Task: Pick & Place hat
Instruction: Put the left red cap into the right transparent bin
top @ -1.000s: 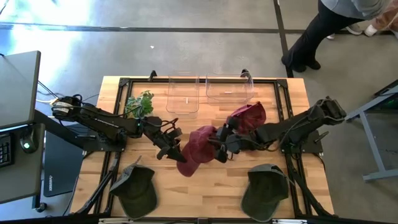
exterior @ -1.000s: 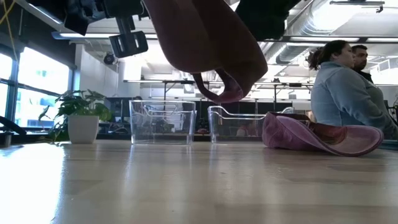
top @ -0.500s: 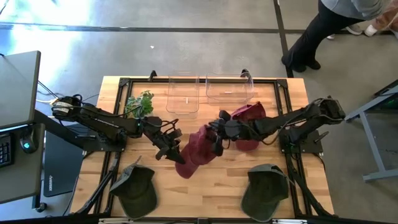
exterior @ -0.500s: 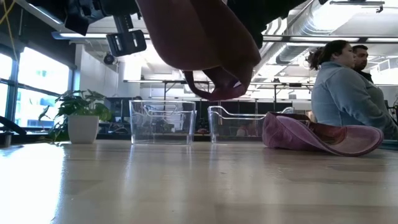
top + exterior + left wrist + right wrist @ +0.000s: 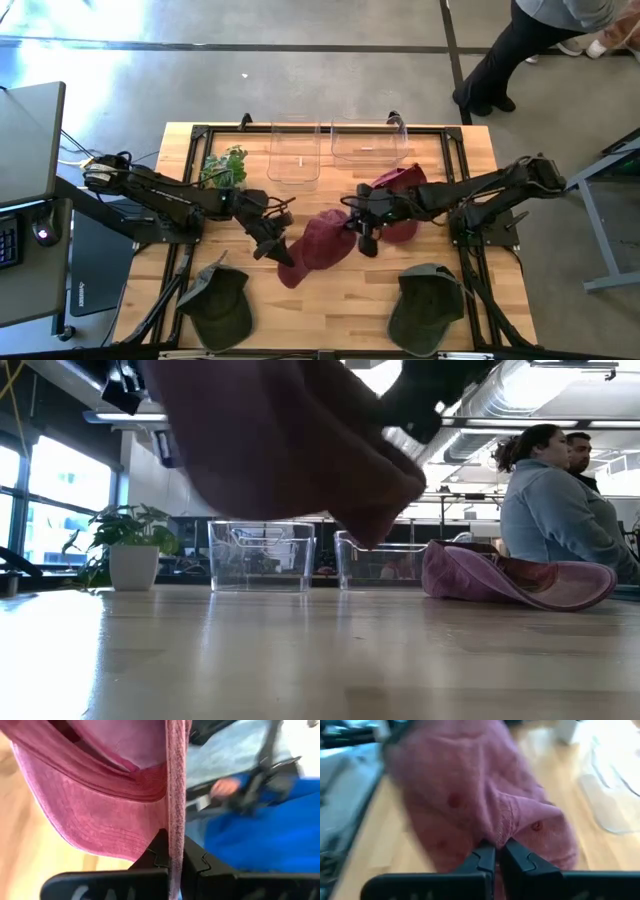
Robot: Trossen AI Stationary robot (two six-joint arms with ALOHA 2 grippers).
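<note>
A maroon hat (image 5: 318, 246) hangs above the table's middle between both grippers. My left gripper (image 5: 284, 256) is shut on the end toward the table's left, and my right gripper (image 5: 354, 232) is shut on the end toward the right. The low view shows the hat (image 5: 290, 460) clear of the tabletop. A second maroon hat (image 5: 402, 188) lies on the table at the far right, resting on its rim (image 5: 520, 595). My left gripper pinches a thin edge of the hat (image 5: 175, 845) between its two fingers, with the open inside of the hat (image 5: 115, 750) facing it. The fingers reach in from the table's left. The hat is lifted clear of the table. My right gripper pinches a raised fold of the crown cloth (image 5: 504, 827) between its two fingers, on the hat's outer side. The fingers come from the table's right. The hat spans from here across to my left gripper, off the table.
Two clear bins (image 5: 293, 150) (image 5: 368, 140) stand at the far edge, with a potted plant (image 5: 225, 166) to their left. Two dark green caps (image 5: 218, 300) (image 5: 428, 306) lie near the front edge. People (image 5: 555, 500) are beyond the table's right.
My right gripper has shut on the hat's crown after standing open beside it. The hat, which already reached from my left gripper across toward my right one, has only shifted and tilted a little, still off the table.
</note>
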